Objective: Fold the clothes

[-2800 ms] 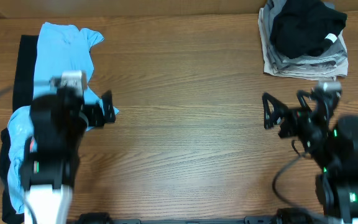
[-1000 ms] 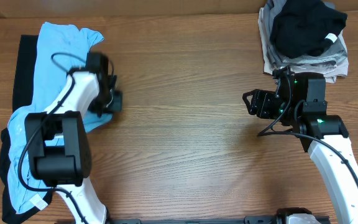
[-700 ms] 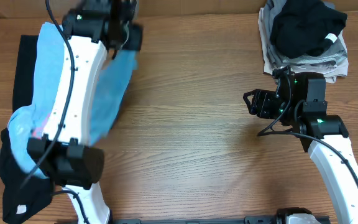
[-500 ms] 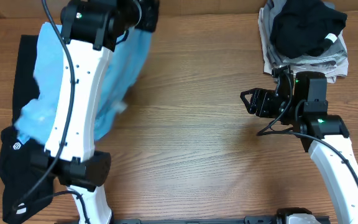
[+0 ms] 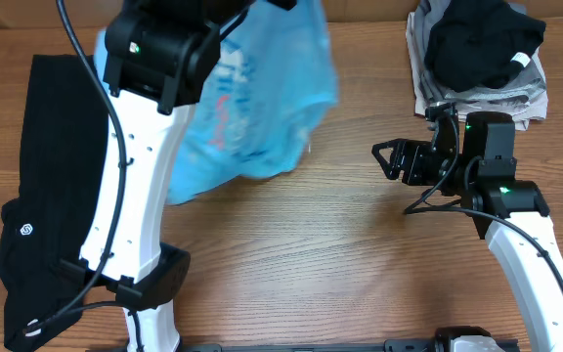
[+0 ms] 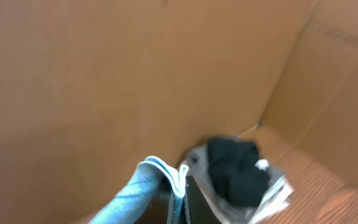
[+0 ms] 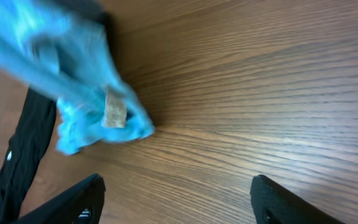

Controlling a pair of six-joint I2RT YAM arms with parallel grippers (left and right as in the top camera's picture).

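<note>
The light blue T-shirt hangs in the air over the back middle of the table, bunched, its red lettering partly showing. My left gripper is shut on a fold of its blue fabric, raised high on the left arm. The long black garment with a small white logo lies flat along the table's left side. My right gripper hovers low at the right, open, nothing between its fingers. In the right wrist view the T-shirt dangles ahead, with the black garment behind it.
A stack of folded clothes, black on top of grey and white, sits at the back right corner and also shows in the left wrist view as a pile. Brown cardboard walls stand behind the wooden table.
My left arm has lifted the blue T-shirt off the black garment and swung it right, toward the table's middle. The black garment is now uncovered. The right gripper has closed a little but is still open.
</note>
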